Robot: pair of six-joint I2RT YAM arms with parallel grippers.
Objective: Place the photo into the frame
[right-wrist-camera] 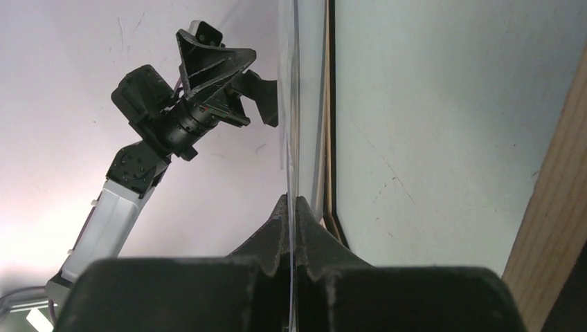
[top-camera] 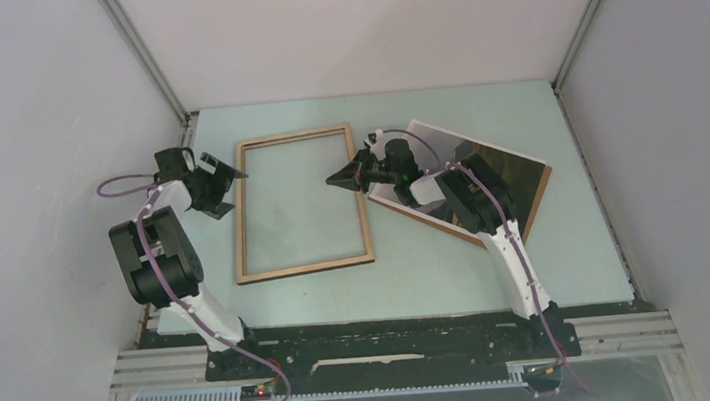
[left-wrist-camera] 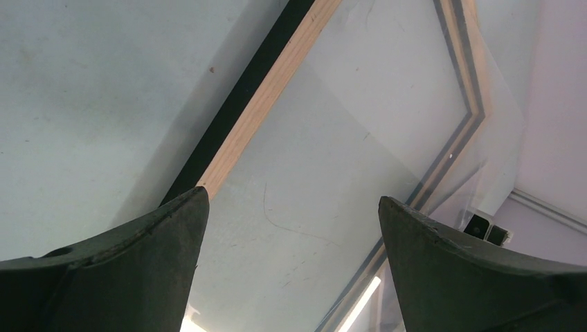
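The frame (top-camera: 305,266) lies flat left of centre, tan face up; its rail crosses the left wrist view (left-wrist-camera: 277,83). The photo (top-camera: 497,165), dark and glossy, lies at the right on a brown backing board (top-camera: 541,189), partly hidden by my right arm. My right gripper (top-camera: 340,177) is at the frame's right rail, shut on the edge of a thin clear pane (right-wrist-camera: 291,104); the jaws (right-wrist-camera: 291,202) pinch it edge-on. The pane (left-wrist-camera: 346,173) sits tilted over the frame opening. My left gripper (top-camera: 231,193) is open and empty at the frame's upper left rail, its jaws (left-wrist-camera: 291,204) wide apart.
The pale green table (top-camera: 433,271) is walled by white panels on three sides. A metal corner post (top-camera: 183,128) stands close behind my left gripper. My left arm shows in the right wrist view (right-wrist-camera: 173,117). Tan wood (right-wrist-camera: 554,207) runs along that view's right edge.
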